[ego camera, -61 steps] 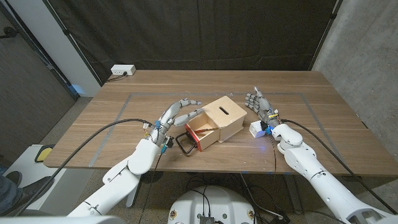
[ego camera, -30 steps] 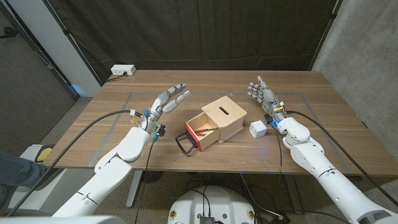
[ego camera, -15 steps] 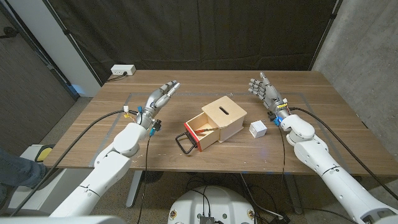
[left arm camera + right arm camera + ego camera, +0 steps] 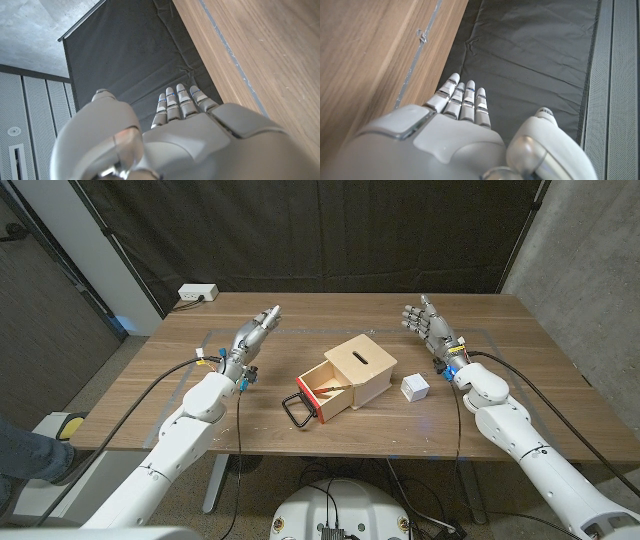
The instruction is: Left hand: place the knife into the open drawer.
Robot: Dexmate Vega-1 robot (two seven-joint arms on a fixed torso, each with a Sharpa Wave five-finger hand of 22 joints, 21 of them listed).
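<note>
Wooden drawer [image 4: 322,391] is seen open, knife [image 4: 326,389] inside; left hand [image 4: 251,335] at ten o'clock, right hand [image 4: 427,327] at two, fingers extended, nothing held.

Both arms reach in from the near corners, white forearms angled toward the far side. The left hand [image 4: 253,332] is raised at far left, fingers [image 4: 177,101] extended and close together, holding nothing. The right hand [image 4: 427,327] is raised at far right, palm turned inward, fingers [image 4: 465,100] straight and slightly apart, also holding nothing.
</note>
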